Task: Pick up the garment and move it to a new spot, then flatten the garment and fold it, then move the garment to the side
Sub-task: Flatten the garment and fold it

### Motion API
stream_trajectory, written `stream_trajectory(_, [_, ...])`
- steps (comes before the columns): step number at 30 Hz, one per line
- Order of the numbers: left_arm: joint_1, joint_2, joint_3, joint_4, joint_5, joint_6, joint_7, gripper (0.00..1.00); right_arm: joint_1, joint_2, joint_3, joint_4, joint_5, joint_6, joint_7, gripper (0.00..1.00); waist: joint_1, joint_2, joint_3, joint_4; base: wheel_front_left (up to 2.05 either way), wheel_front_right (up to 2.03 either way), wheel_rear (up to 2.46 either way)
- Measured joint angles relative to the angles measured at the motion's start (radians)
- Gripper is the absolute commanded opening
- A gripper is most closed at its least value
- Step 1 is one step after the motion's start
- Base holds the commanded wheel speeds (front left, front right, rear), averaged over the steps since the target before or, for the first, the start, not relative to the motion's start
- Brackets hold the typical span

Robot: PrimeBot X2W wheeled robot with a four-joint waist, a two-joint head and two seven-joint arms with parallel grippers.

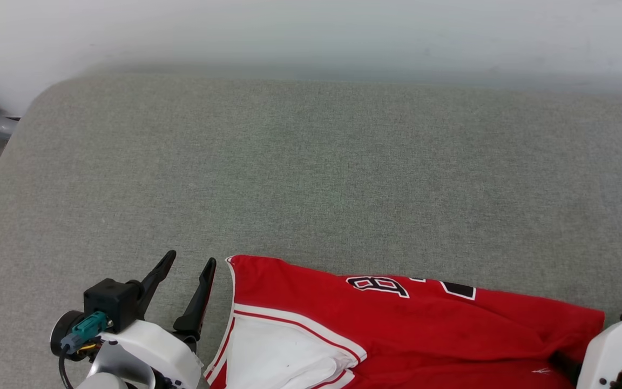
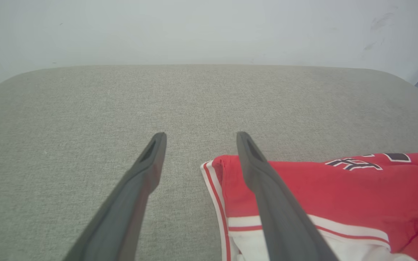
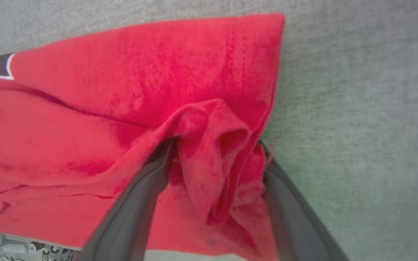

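Left gripper spread beside red jersey w/ black print cut off, unreadable; right gripper spread, cloth bunched btw. its fingers.

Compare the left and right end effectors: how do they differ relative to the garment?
The left end effector sits beside the garment, at its striped edge; the right end effector has bunched red fabric between its fingers. The left's fingertips show fully; the right's are tucked under folds. Both stand open.

The garment lies on the cushion, left claw beside it, right claw astride its right end.
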Motion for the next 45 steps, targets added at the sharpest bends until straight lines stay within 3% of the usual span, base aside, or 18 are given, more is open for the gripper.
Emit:
stream_trajectory(4, [0.0,-0.002,-0.004,0.009,-0.006,-0.002,-0.002,1.0,-0.004,0.001,0.029,0.014,0.005,0.0,-0.013,1.0,0.0,0.0,-0.01,-0.004,0.0,0.0,0.0])
stream_trajectory(5, [0.0,-0.003,-0.005,0.011,-0.006,-0.002,-0.003,1.0,-0.004,0.001,0.033,0.018,0.005,0.0,-0.016,0.42,0.0,0.0,-0.013,-0.004,0.0,0.0,0.0])
stream_trajectory(6, [0.0,-0.004,-0.006,0.013,-0.007,-0.003,-0.003,1.0,-0.005,0.0,0.033,0.022,0.004,0.0,-0.02,0.17,0.0,0.0,-0.016,-0.005,0.0,0.0,0.0])
stream_trajectory(7, [0.0,-0.005,-0.007,0.015,-0.007,-0.005,-0.003,1.0,-0.005,0.0,0.032,0.027,0.0,0.001,-0.029,0.0,0.0,0.0,-0.019,-0.005,0.0,0.0,0.0])
stream_trajectory(15, [0.007,-0.005,-0.007,0.025,-0.015,-0.007,-0.013,1.0,-0.014,-0.028,0.008,0.055,-0.036,0.009,-0.091,0.0,0.0,0.0,-0.041,-0.012,0.0,0.0,0.0])
stream_trajectory(24, [0.01,-0.011,-0.009,0.034,-0.018,-0.009,-0.022,1.0,-0.045,-0.121,-0.105,0.09,-0.085,0.009,-0.139,0.0,0.0001,0.0001,-0.049,-0.023,0.0,0.0,0.0])
stream_trajectory(28, [0.008,-0.013,-0.012,0.042,-0.022,-0.011,-0.025,1.0,-0.064,-0.195,-0.166,0.138,-0.17,0.008,-0.184,0.0,0.0001,0.0,-0.051,-0.024,0.0,0.0,0.0])
stream_trajectory(36, [0.017,-0.019,-0.018,0.054,-0.025,-0.012,-0.033,1.0,-0.056,-0.183,-0.117,0.111,-0.147,0.008,-0.199,0.0,0.0,0.0001,-0.076,-0.031,0.0,0.0,0.0])
stream_trajectory(45, [0.044,-0.021,-0.022,0.055,-0.032,-0.007,-0.035,1.0,0.025,-0.132,0.001,-0.081,-0.071,0.008,-0.125,0.0,0.0,0.0001,-0.126,-0.044,0.0,0.0,0.0])
